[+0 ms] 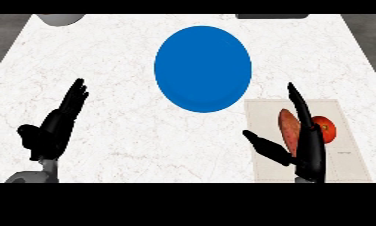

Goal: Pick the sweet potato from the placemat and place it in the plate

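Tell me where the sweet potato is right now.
In the head view, the sweet potato lies on the placemat at lower right, beside a tomato, partly behind the open right hand.

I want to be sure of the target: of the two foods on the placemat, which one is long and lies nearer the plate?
The sweet potato: elongated, orange-brown, on the side of the placemat toward the blue plate. The tomato is round and red.

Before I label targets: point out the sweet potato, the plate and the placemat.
sweet potato (288, 129): head view, its upper half.
plate (203, 68): head view, bare blue centre.
placemat (345, 155): head view, bare right part.
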Tool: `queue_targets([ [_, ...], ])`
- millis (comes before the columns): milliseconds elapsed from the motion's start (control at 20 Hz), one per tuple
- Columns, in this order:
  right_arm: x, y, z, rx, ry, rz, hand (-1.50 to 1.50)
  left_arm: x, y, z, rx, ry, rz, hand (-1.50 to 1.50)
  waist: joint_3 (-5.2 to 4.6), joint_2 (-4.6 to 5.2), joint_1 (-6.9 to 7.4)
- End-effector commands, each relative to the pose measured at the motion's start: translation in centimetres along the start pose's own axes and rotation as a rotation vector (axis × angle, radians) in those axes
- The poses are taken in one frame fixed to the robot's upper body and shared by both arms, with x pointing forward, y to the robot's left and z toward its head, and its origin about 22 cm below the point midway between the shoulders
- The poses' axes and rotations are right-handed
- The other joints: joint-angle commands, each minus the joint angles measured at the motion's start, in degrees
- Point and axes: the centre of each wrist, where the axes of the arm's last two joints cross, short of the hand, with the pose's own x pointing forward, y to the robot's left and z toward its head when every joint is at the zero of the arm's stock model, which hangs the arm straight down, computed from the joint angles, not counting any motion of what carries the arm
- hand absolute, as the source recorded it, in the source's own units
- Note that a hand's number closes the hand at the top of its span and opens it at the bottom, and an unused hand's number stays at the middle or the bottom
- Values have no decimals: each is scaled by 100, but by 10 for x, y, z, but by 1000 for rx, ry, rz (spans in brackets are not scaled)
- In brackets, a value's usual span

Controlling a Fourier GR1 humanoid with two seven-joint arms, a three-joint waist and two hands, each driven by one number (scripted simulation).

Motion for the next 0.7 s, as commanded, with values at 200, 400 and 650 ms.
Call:
queue_targets([
  [200,18,-68,-2,29,128,290,-150,-15,2,1,17,23,-8,0,-9,4,-7],
  [400,31,-80,5,182,244,474,-150,-15,-4,4,6,-1,-14,0,-21,1,12],
  [650,55,-86,1,307,377,540,-150,-4,0,-9,4,1,0,0,-2,8,35],
])
